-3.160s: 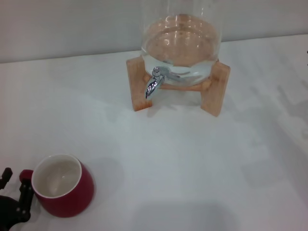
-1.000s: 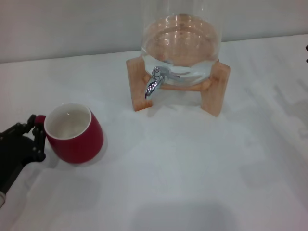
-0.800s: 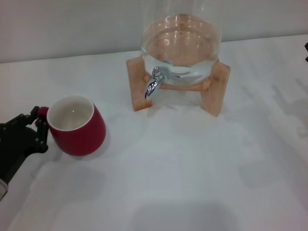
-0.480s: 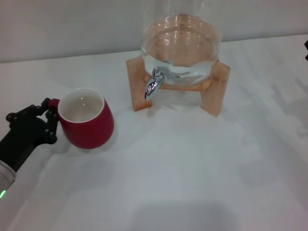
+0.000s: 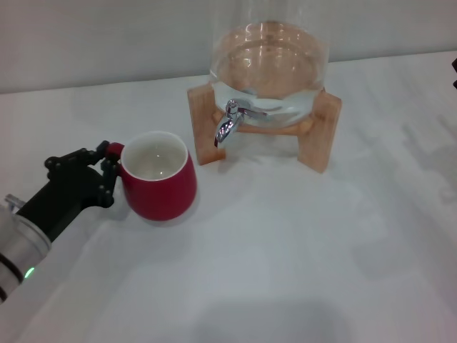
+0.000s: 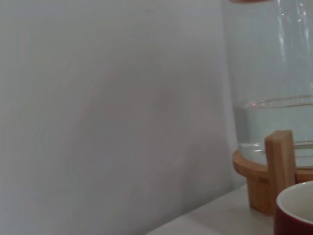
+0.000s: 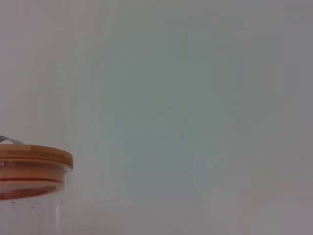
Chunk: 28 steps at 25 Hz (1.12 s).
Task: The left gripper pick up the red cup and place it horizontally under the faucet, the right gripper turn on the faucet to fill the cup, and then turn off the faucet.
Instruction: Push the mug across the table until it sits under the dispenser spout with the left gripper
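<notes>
While your left gripper (image 5: 107, 171) has its black fingers clamped on the glossy red ceramic cup (image 5: 161, 187) by the handle, it sits upright left of the chrome faucet (image 5: 227, 126).

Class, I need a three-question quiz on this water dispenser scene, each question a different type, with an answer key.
1. True or false: the red cup already sits directly under the faucet.
2. Multiple choice: the left pincer grips the cup by its A) rim, B) handle, C) base.
3. Short answer: what holds the glass dispenser above the table?

Key: 1. False; it is short of the faucet, toward the robot's left. 2. B. 3. A wooden stand.
</notes>
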Tool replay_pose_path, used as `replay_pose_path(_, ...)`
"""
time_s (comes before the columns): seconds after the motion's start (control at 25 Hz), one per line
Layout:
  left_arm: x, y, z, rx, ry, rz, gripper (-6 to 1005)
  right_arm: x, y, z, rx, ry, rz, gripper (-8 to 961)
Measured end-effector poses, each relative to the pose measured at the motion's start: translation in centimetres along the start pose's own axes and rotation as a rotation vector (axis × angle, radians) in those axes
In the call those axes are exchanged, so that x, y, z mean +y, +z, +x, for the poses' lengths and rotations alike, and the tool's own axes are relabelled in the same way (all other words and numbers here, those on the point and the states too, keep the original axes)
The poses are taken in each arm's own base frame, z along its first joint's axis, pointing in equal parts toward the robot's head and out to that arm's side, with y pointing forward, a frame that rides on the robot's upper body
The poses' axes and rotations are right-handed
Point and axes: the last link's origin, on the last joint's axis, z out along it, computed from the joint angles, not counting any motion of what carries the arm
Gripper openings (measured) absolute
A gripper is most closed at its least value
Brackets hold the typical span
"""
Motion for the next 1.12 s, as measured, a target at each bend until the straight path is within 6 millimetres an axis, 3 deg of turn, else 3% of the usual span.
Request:
replay_pose_path(0.52, 1.2, 2.8, 0.7, -0.054, 0.046, -0.081, 119, 0.0, 0.1, -0.1, -0.005, -0.001, -0.005, 791)
replay_pose_path(1.12, 2.4, 3.9, 1.3, -0.06, 0.064, -0.15, 119, 0.2, 0.3, -0.2, -0.016, -0.001, -0.014, 791)
